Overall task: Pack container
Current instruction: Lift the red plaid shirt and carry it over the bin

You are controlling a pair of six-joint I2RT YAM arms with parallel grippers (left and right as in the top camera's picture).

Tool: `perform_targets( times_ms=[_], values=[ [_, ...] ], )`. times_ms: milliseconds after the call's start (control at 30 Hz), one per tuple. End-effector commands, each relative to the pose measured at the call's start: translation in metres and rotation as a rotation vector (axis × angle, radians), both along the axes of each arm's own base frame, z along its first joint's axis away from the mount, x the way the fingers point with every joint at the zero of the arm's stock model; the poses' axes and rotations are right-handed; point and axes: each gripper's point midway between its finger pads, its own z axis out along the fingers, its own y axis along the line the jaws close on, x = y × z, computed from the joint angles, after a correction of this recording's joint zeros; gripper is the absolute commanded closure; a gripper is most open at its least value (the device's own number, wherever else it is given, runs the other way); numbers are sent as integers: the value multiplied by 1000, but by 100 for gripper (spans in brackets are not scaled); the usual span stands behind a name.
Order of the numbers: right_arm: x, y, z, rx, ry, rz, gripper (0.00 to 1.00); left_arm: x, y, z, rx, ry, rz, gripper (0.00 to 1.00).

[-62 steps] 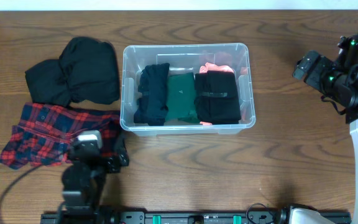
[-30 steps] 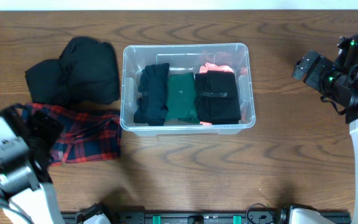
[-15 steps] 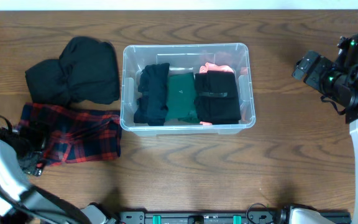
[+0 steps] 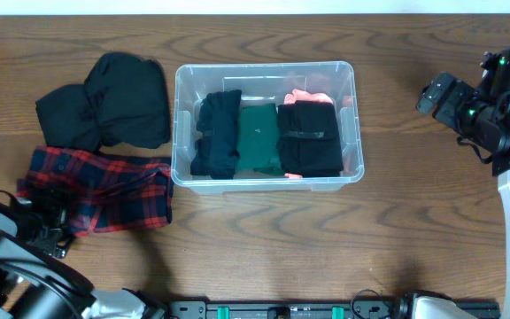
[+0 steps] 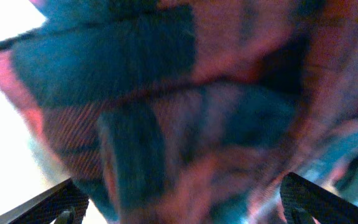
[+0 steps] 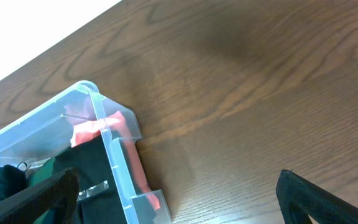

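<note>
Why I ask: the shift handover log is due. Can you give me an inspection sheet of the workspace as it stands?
Surface: dark wood-grain table.
Job's things: clear plastic container holds, left to right, a folded black garment, a green garment and a black bundle, with coral cloth behind. On the table to its left: red plaid shirt and black clothing pile.
Clutter: nothing seen.
Grippers: left gripper open, plaid cloth filling its view; right gripper open, empty, off the container's right side.
Cables: dark loop by the base rail.
Surroundings: base rail at the near edge; pale strip beyond the far edge.
</note>
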Motion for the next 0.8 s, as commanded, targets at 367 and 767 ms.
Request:
perform_targets(
  times_ms=[367,767],
  values=[
    [0,-2,0,6,0,-7,1,20,-11,-12,-73,-135,-92,72],
    [0,-2,0,6,0,-7,1,58,-40,157,-6,-637,-174,94]
  ],
)
